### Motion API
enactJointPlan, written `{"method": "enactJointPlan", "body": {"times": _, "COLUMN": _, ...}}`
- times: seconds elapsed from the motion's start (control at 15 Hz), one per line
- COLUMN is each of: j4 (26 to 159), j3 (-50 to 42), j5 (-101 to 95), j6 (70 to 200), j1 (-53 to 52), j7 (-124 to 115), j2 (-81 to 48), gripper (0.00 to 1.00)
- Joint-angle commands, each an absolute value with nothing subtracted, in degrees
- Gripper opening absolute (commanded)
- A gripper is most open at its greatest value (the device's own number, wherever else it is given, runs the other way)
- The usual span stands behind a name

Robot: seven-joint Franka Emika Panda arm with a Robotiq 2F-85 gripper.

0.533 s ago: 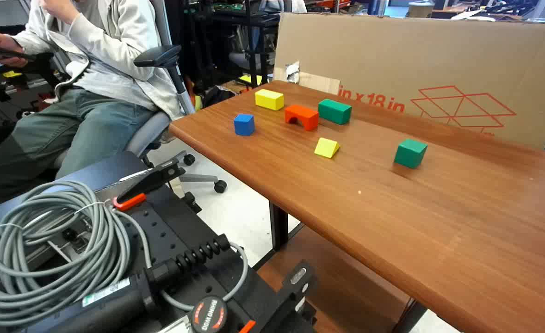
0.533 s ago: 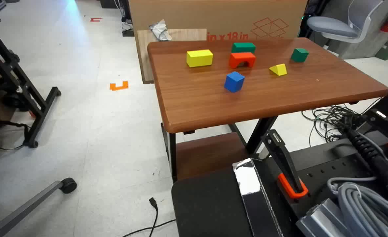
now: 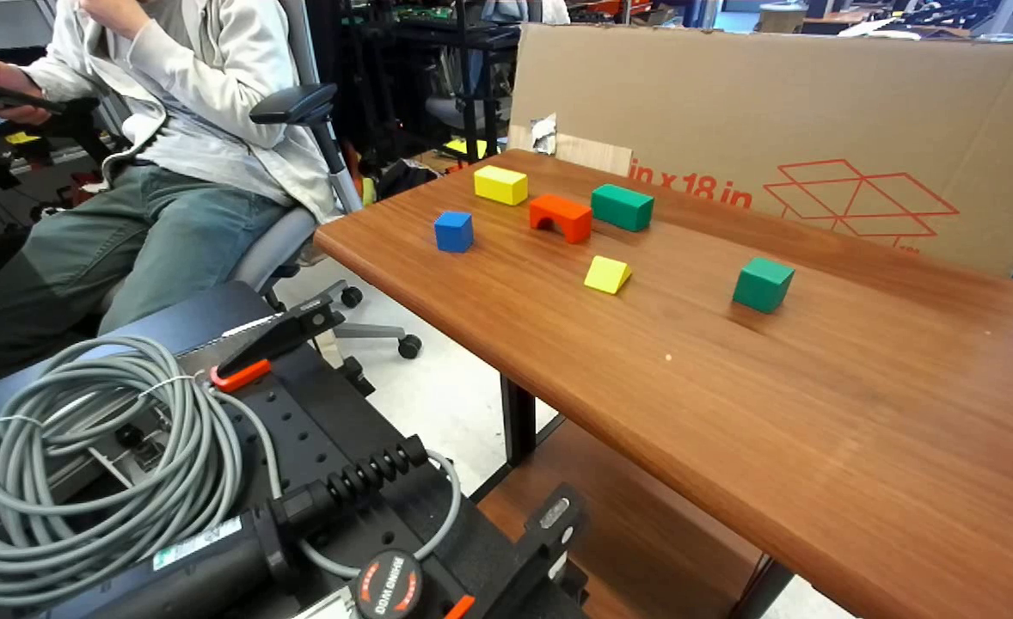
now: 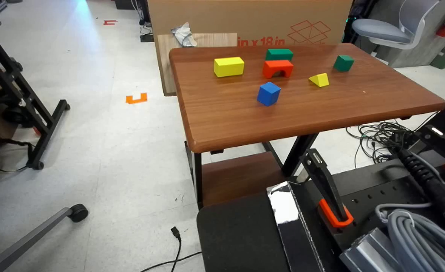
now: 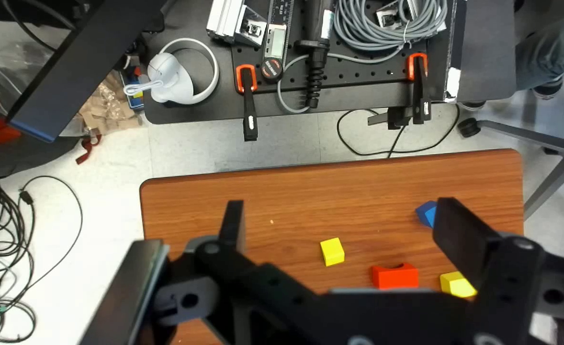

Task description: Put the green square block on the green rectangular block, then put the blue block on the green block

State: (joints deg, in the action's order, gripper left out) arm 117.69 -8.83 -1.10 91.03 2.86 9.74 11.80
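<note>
It is mostly bright around me. In an exterior view, the floor (image 4: 82, 17) at the far left carries a bluish-white glare. On the wood-grained table (image 3: 816, 413), the green square block (image 3: 763, 285) lays a soft shadow at its foot. In the wrist view, the gripper (image 5: 341, 211) looks dark and rather blurred.

In the wrist view, can see only part of the blue block (image 5: 424, 211) and yellow oblong block (image 5: 456, 284), covered elsewhere by the gripper (image 5: 343, 206), in turn cut off by the bottom edge. In an exterior view, cannot see the lower part of the green rectangular block (image 4: 279, 53) behind the red arch (image 4: 278, 67). In an exterior view, can see the person (image 3: 201, 112) cropped at the top; cannot identify the pale speck (image 3: 668, 357) on the table (image 3: 816, 404)
</note>
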Motion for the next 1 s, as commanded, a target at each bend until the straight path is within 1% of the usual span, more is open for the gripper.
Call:
{"method": "enactJointPlan", "body": {"times": 0.0, "j4": 117.6, "j3": -8.1, "j5": -1.0, "j6": 90.9, "j1": 3.7, "j7": 9.9, "j2": 11.7, "gripper": 1.00}}
{"method": "enactJointPlan", "body": {"times": 0.93, "j4": 117.5, "j3": -7.8, "j5": 0.2, "j6": 92.1, "j1": 3.6, "j7": 7.2, "j2": 10.5, "gripper": 1.00}}
